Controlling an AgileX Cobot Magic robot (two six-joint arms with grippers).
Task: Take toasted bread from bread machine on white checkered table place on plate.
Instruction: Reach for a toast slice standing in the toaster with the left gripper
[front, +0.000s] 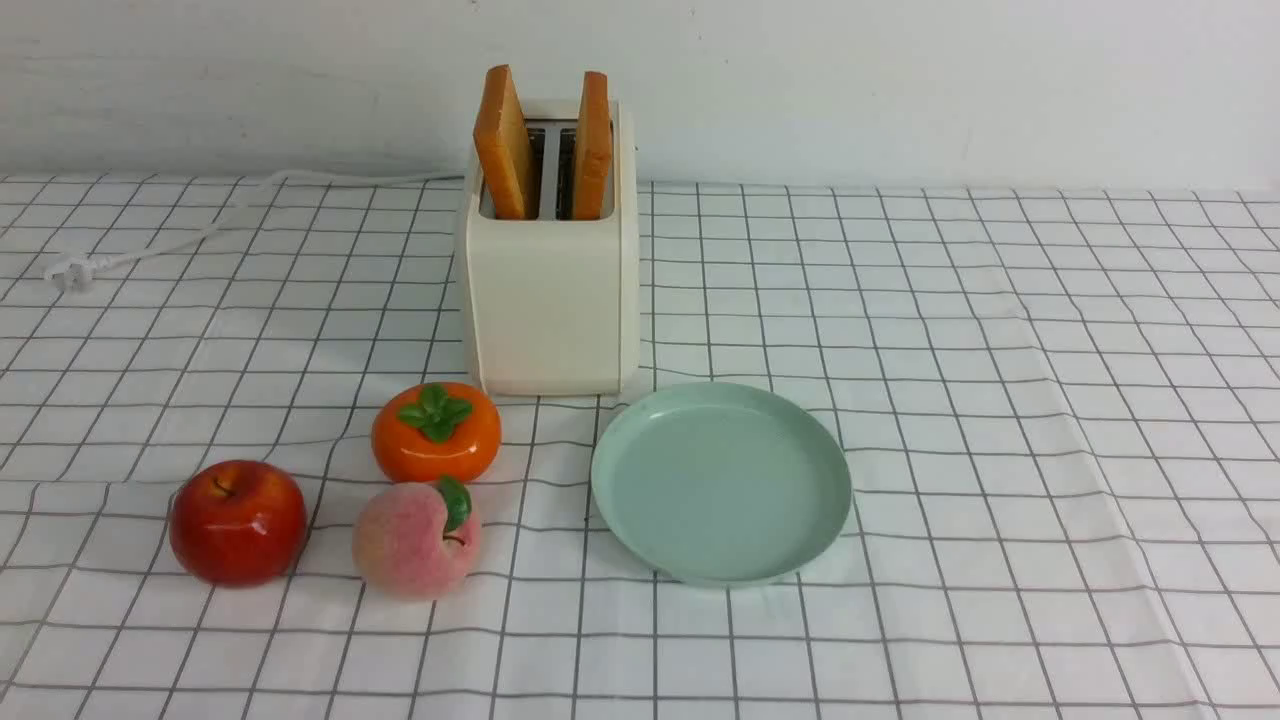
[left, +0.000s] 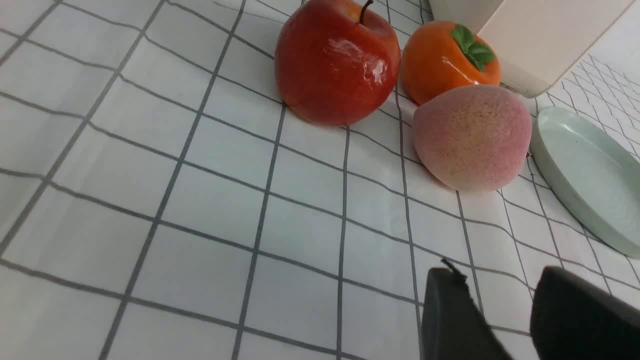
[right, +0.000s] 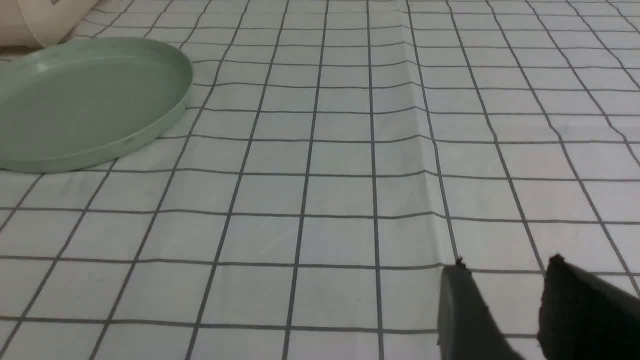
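Two toast slices, the left slice (front: 503, 143) and the right slice (front: 592, 146), stand upright in the slots of the cream-white bread machine (front: 548, 295) at the back centre of the white checkered table (front: 1000, 400). The mint-green plate (front: 720, 482) lies empty in front of it, to the right; it also shows in the left wrist view (left: 590, 175) and the right wrist view (right: 85, 102). Neither arm shows in the front view. My left gripper (left: 500, 280) is open and empty above the cloth near the fruits. My right gripper (right: 505, 272) is open and empty above bare cloth.
A red apple (front: 238, 521), an orange persimmon (front: 436, 431) and a pink peach (front: 416, 539) sit front left of the toaster. The white cord with its plug (front: 72, 272) runs along the back left. A wall stands behind the table.
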